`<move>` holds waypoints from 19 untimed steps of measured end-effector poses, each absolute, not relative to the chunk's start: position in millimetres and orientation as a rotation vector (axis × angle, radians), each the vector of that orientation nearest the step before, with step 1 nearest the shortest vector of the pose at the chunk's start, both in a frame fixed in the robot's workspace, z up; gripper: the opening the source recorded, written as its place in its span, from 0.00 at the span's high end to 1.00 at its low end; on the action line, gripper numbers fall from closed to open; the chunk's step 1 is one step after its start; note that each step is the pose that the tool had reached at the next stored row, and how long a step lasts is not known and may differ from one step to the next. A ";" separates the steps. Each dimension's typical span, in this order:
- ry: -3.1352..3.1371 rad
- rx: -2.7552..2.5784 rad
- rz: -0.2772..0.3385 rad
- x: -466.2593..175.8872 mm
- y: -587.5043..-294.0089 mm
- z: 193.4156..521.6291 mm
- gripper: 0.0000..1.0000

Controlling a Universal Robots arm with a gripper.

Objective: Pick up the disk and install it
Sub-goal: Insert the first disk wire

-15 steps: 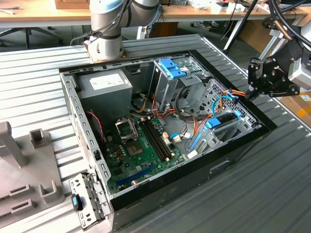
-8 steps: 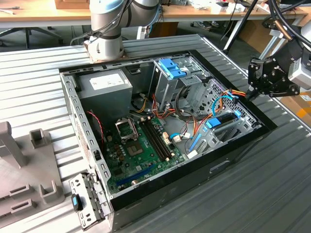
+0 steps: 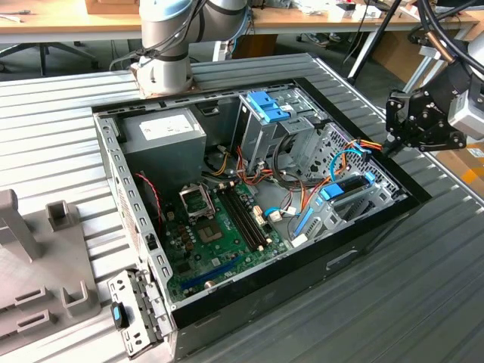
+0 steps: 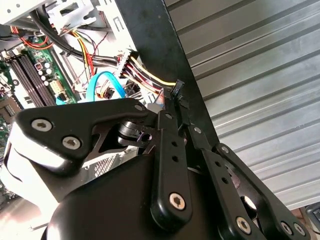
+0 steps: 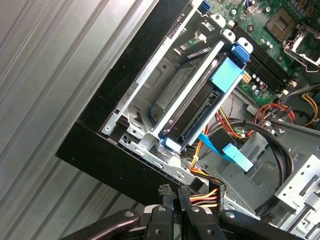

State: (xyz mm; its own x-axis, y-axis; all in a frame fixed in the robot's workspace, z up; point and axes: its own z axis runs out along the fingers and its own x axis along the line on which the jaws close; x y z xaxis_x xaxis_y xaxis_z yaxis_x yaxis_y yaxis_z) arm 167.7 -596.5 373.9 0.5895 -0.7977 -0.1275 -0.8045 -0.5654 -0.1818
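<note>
The gripper (image 5: 174,192), pinched narrow on a black cable plug, hangs over the case wall (image 5: 100,147); the disk (image 5: 195,107) sits just beyond it in the bay (image 5: 150,69). Likely stiff, weighty, shock-sensitive; best gripped across its 2 blue rails (image 5: 228,74)

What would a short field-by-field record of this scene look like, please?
Surface: ribbed metal table
Enclosure: open computer case, motherboard exposed
Task item: disk lying in a metal bay inside the case, blue tabs showing
Arm: gripper shut, over the case's edge at the exterior view's right
Nearest thing: black cable plug, gripped between the gripper's tips
</note>
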 end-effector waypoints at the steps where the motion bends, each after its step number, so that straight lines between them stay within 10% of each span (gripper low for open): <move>1: 1.330 -2.598 0.044 165.2 -596.5 373.8 0.84; 19: 1.321 -2.590 0.010 135.1 -596.5 373.8 0.84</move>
State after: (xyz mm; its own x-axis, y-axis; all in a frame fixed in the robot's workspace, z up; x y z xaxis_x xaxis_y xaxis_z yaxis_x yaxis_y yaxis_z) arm 135.1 -596.5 373.8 0.5927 -0.7976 -0.1116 -0.7993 -0.5655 -0.2035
